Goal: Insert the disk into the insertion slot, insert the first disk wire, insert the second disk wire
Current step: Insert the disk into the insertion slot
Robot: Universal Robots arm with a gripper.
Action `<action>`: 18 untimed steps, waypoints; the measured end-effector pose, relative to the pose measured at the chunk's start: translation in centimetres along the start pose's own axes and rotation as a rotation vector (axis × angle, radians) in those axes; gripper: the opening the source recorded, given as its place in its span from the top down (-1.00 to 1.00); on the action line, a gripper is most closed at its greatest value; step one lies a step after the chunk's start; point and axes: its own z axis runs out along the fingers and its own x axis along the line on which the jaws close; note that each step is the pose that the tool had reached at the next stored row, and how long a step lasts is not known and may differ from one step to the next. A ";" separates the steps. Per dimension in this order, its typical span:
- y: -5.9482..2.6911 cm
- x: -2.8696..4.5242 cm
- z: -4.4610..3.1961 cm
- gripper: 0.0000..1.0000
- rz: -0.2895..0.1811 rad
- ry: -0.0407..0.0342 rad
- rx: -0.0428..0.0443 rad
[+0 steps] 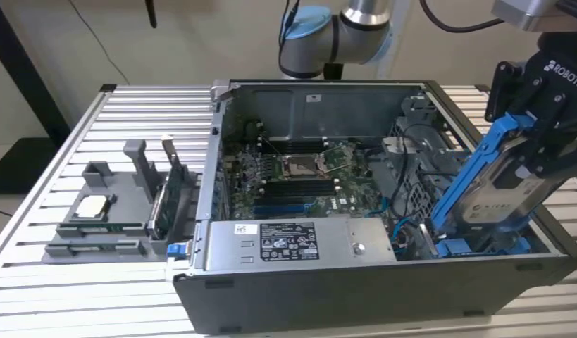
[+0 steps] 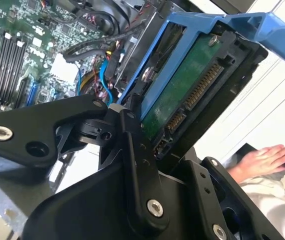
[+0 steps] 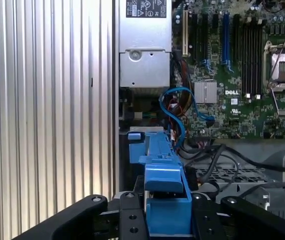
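The pincer (image 1: pixel 528 151) is clenched on the disk (image 1: pixel 502 193), gripping its blue carrier (image 1: pixel 462 183) by the sides. The disk hangs tilted at the exterior view's right end of the open case (image 1: pixel 363 303). Its lower end is down inside the case and its upper end is above the rim. In the second wrist view the disk (image 2: pixel 182 95) shows its green underside and connectors. The motherboard (image 1: pixel 298 172) and power supply (image 1: pixel 288 243) lie inside the case, which stands on the slatted tabletop (image 1: pixel 44 296).
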 end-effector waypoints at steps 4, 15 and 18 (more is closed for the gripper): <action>-0.04 0.00 0.50 0.35 0.000 -0.0005 0.0000; -0.29 -0.01 1.54 0.35 0.000 -0.0032 -0.0001; -0.35 -0.01 1.81 0.35 0.000 -0.0034 0.0000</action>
